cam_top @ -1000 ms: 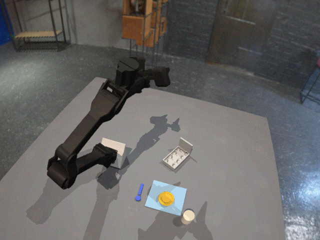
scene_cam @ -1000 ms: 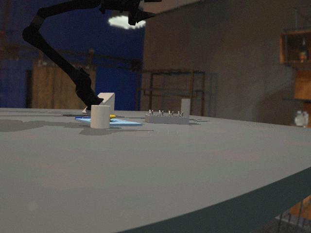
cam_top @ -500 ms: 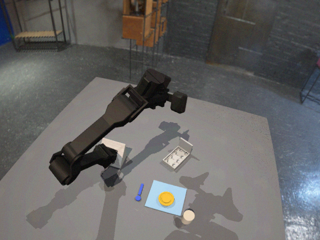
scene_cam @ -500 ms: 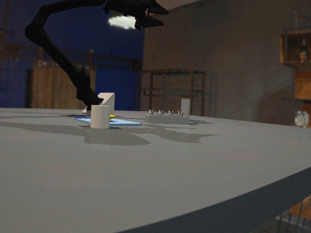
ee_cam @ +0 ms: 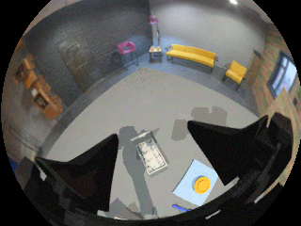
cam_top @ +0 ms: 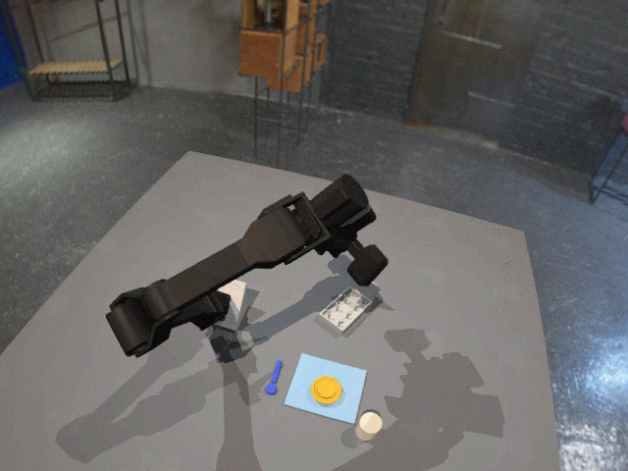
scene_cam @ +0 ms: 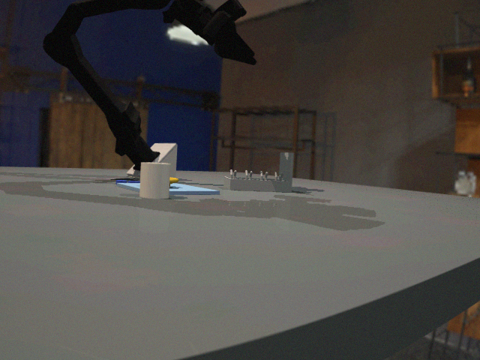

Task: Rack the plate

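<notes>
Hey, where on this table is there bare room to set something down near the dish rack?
Bare gray table lies right of the dish rack, toward the far right edge. It is crowded nearer: blue mat, yellow plate, cup and spoon cluster together.

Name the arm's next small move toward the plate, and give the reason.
Probably swing toward the yellow plate and start lowering. The plate lies flat on the blue mat, untouched, while the gripper hangs high near the dish rack, jaws open and empty.
</notes>
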Available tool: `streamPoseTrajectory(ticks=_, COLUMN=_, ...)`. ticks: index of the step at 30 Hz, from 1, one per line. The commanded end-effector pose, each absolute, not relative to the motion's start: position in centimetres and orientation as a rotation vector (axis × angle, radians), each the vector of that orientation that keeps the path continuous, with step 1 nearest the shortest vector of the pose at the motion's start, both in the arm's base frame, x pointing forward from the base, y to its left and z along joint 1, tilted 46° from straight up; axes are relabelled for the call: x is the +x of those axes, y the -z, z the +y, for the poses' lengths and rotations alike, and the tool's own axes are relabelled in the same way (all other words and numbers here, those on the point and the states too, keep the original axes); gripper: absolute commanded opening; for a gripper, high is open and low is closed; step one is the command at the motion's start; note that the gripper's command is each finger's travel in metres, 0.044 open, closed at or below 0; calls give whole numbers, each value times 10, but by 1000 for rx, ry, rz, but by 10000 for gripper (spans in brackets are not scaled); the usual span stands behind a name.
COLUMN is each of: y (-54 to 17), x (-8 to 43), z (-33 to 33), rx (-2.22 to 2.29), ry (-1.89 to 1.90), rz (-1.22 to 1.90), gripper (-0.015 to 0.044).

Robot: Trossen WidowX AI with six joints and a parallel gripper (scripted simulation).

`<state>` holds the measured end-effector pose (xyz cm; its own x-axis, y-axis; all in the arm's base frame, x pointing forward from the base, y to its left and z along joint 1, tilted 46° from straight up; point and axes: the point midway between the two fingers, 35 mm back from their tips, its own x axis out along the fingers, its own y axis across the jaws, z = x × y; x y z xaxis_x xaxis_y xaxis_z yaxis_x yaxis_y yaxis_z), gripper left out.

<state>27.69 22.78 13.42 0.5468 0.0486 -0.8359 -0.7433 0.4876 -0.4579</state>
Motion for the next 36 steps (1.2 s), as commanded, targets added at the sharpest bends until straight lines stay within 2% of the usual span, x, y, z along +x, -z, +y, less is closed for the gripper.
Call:
streamPoseTrajectory(ticks=1, y=-132, x=287, z=208, rx=-917, ry=-467, rz=930, gripper=400)
streamPoseTrajectory(ticks=16, y=-123, x=309, z=101, rx=-789, ry=-8, rz=1204, gripper=400)
streamPoseTrajectory(ticks=36, y=-128, x=299, z=-25, rx=-642, ry=590, rz=1447, gripper=400)
